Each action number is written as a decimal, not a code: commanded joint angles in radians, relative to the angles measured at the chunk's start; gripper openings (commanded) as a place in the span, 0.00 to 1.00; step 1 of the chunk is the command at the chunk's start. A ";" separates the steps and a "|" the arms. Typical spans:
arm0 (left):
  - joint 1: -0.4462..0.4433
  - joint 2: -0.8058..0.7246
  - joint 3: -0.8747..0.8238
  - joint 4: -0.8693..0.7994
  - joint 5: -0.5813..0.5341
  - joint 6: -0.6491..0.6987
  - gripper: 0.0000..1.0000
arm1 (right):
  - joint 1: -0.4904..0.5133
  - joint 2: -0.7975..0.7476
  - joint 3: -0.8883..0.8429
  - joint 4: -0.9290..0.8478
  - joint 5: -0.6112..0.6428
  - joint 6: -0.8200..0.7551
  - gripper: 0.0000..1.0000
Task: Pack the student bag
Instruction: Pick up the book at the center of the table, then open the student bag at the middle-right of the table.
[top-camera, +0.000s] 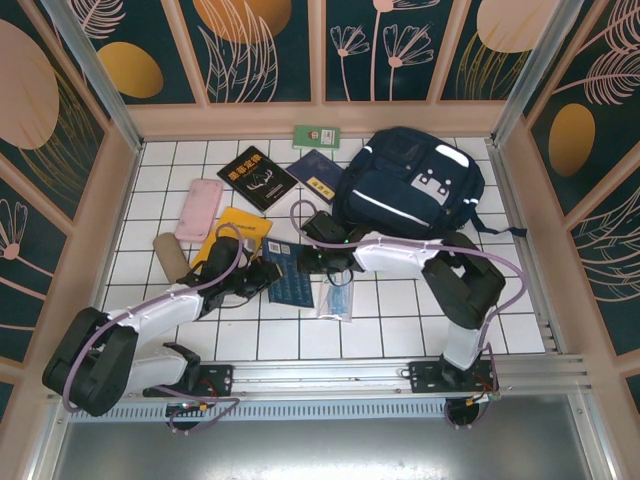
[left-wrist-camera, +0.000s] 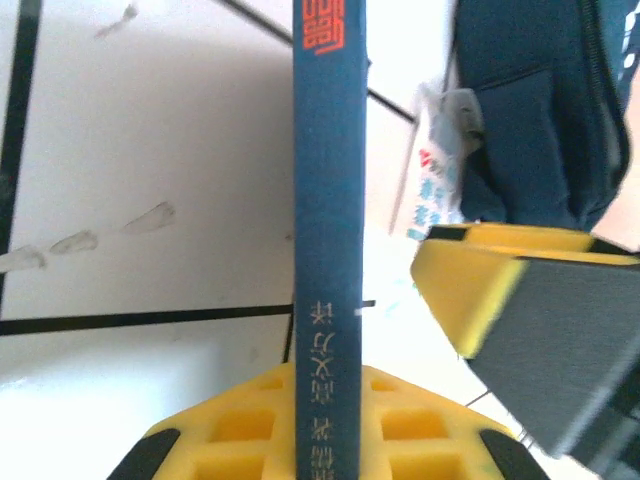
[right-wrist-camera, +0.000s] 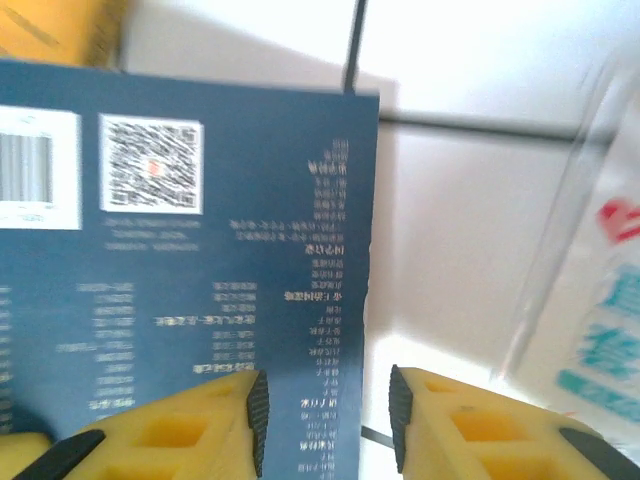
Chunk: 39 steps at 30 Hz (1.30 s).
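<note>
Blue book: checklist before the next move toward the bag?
1. Left claw gripping the blue book: ok, the fingers are shut on its spine.
2. Right claw free of the book: ok, the jaws are open astride its edge and clamp nothing.
3. Plastic packet clear of the book: ok, it lies beside the book with bare tile between them.
4. Student bag open to receive the book: cannot tell.
5. Path from the book to the bag: not ok, the right arm lies across it.
</note>
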 joint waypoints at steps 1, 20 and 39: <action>-0.003 -0.031 0.060 -0.038 -0.026 0.041 0.03 | -0.066 -0.115 0.072 -0.118 0.194 -0.190 0.41; -0.002 -0.080 0.071 -0.017 -0.006 0.049 0.05 | -0.424 -0.009 0.049 -0.107 0.374 -0.599 0.67; -0.002 -0.169 0.022 -0.019 -0.016 0.058 0.07 | -0.408 0.075 0.030 -0.107 0.339 -0.623 0.76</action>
